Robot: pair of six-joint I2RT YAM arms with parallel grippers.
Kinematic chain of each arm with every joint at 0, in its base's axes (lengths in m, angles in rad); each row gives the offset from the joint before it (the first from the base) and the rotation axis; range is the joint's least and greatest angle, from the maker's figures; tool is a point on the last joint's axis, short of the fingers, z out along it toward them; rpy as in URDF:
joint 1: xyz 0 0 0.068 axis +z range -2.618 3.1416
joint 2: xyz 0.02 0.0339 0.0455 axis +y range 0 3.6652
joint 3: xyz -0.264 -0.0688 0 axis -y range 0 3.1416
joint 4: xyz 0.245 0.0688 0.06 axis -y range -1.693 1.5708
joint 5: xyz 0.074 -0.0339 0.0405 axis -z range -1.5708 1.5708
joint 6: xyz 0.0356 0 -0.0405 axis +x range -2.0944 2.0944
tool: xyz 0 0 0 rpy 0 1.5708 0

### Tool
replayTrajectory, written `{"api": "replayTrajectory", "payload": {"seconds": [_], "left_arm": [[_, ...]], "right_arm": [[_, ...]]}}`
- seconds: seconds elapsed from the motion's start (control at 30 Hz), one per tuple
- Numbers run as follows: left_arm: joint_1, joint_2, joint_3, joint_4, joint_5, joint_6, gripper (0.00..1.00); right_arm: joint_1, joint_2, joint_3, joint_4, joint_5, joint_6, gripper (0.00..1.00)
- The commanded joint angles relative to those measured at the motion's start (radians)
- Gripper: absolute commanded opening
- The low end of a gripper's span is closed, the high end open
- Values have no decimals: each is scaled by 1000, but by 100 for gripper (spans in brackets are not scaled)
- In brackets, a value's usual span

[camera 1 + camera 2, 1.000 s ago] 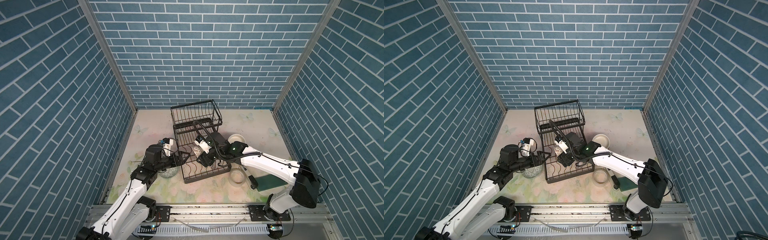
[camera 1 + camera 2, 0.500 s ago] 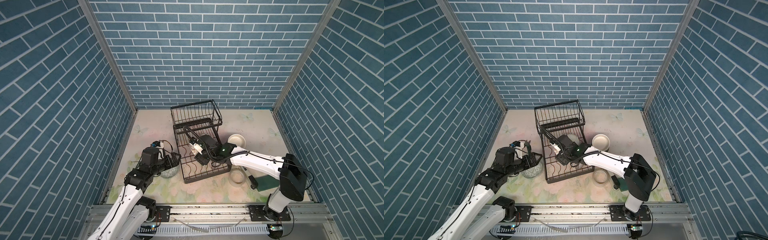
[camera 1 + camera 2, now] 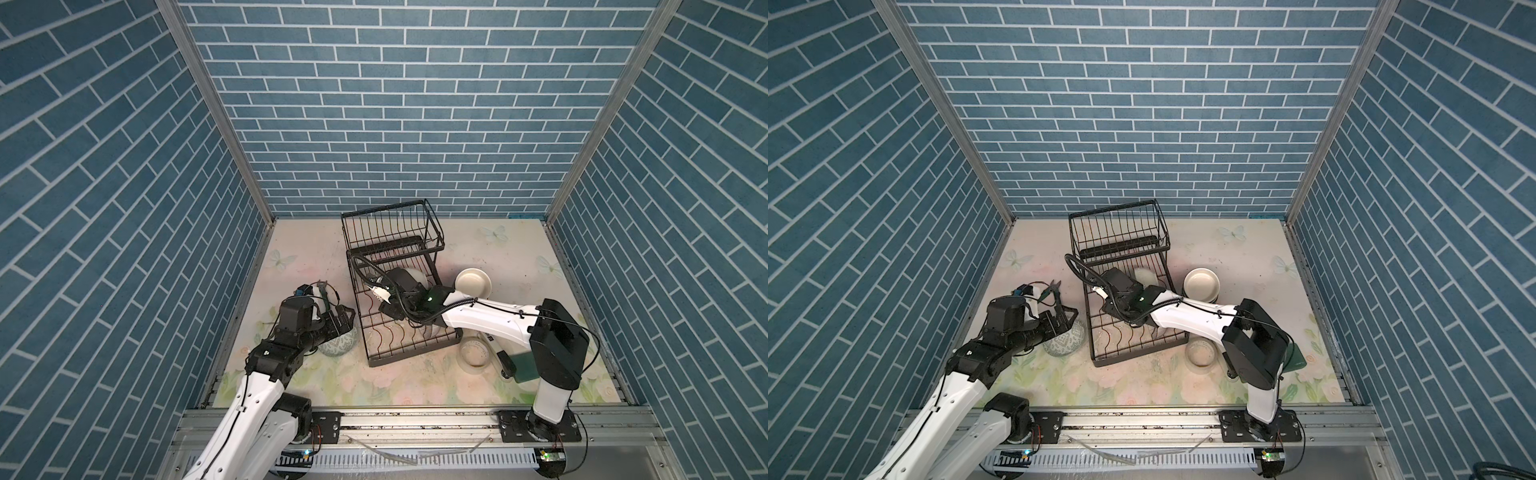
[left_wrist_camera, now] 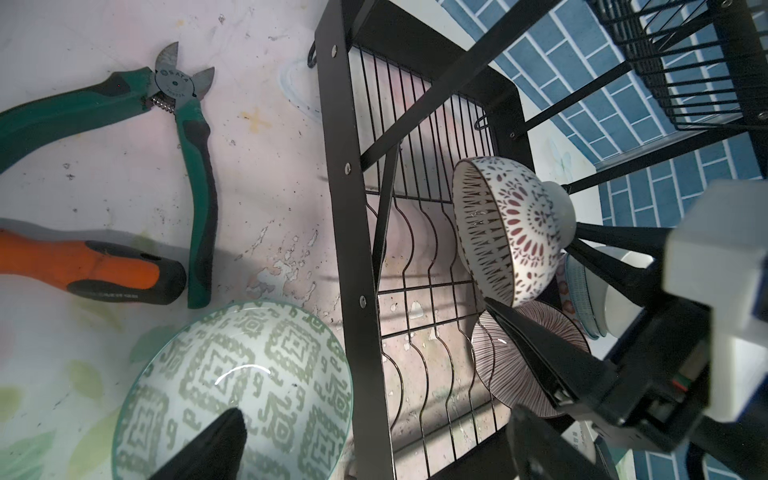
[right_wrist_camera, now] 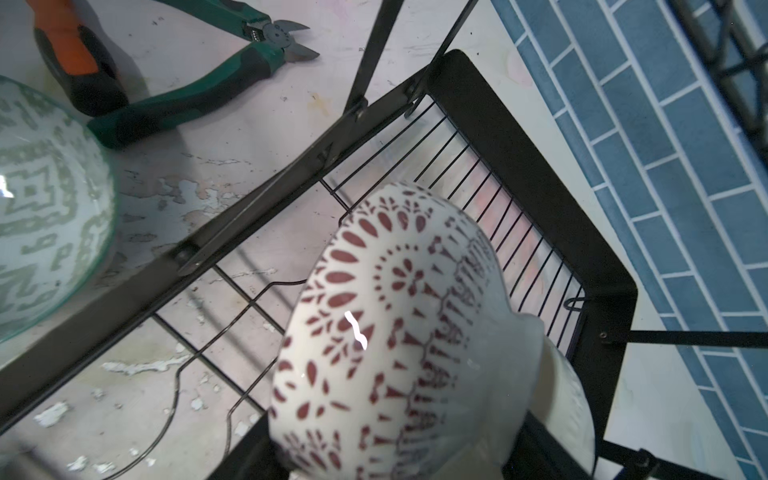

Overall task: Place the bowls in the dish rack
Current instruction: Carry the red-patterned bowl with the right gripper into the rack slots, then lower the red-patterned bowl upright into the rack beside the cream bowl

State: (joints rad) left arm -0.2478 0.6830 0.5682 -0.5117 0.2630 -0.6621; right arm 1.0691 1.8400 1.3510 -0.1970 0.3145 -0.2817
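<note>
The black wire dish rack [image 3: 395, 328] [image 4: 353, 232] stands mid-table. My right gripper [image 3: 403, 286] [image 5: 395, 453] is shut on a white bowl with dark red pattern [image 4: 511, 232] [image 5: 399, 332], tilted on edge over the lower tray. A brown-striped bowl [image 4: 519, 365], a blue-lattice bowl [image 4: 579, 291] and a white bowl [image 4: 619, 299] stand in the tray behind it. My left gripper [image 3: 340, 324] [image 4: 378, 440] is open, one finger over the pale green patterned bowl [image 3: 338, 343] [image 4: 232, 386] on the table, the other over the rack's rim. A cream bowl [image 3: 473, 283] sits right of the rack.
Green-handled cutters [image 4: 183, 124] [image 3: 1054, 286] and an orange-handled tool [image 4: 83, 266] lie left of the rack. A whitish ring [image 3: 473, 352] and a green pad [image 3: 525, 368] lie at the front right, under my right arm. The rack's raised basket [image 3: 390, 228] stands at the back.
My right gripper has carried the patterned bowl down and toward the back of the lower tray. My left gripper has drawn back slightly and settled over the green bowl.
</note>
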Motion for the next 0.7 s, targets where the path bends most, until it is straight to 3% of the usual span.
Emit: {"api": "replayTrajectory", "payload": {"seconds": [0.0, 0.67], "left_arm": [[8, -10, -3, -9, -4, 1, 100], [10, 1, -16, 11, 2, 1, 100]], "right_arm": [[5, 25, 57, 116, 70, -109, 41], [-34, 197, 107, 295, 207, -364, 43]]}}
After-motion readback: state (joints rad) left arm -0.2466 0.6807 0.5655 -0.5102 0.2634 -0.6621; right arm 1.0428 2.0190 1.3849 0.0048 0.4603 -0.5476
